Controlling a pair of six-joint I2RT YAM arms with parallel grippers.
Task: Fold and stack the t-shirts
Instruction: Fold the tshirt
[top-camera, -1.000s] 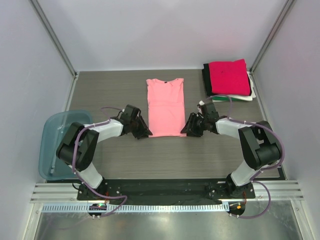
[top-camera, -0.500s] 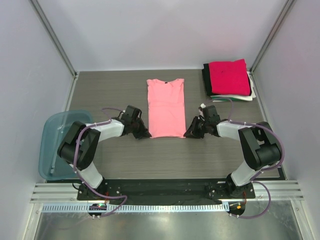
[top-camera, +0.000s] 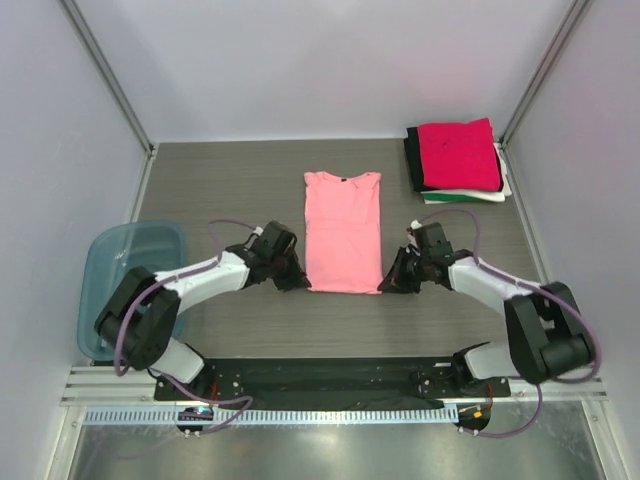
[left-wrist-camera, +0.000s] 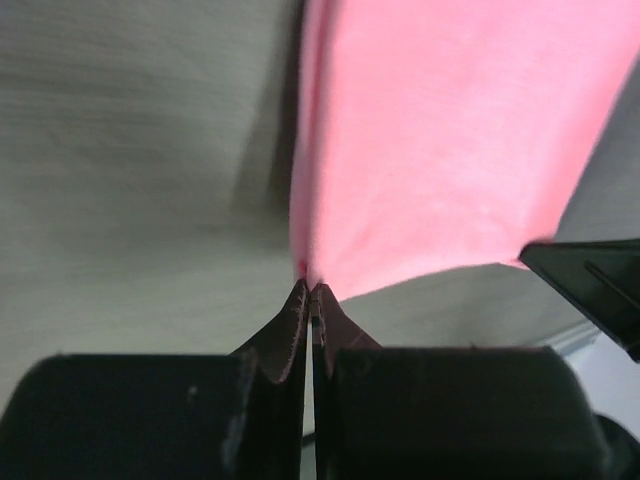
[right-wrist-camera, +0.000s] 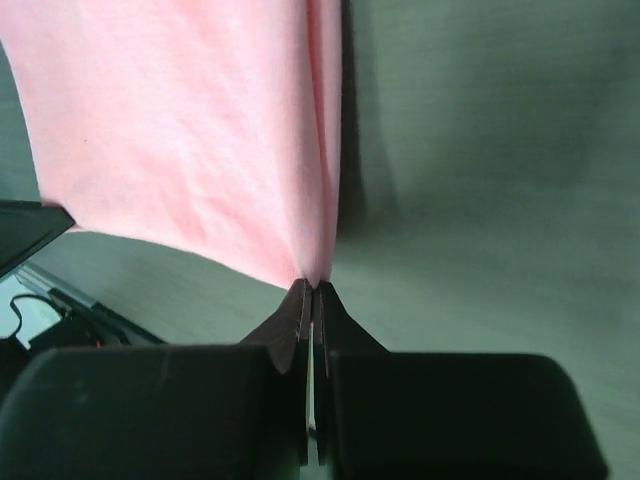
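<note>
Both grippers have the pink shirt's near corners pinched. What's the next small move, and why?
Probably raise both corners together and carry them toward the collar: the left gripper and right gripper are shut on the shirt, which lies flat, sleeves folded in.

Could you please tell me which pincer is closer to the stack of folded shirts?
Right. The right pincer holds the pink shirt by its near right corner, toward the stack; the left pincer holds the near left corner, farther off.
</note>
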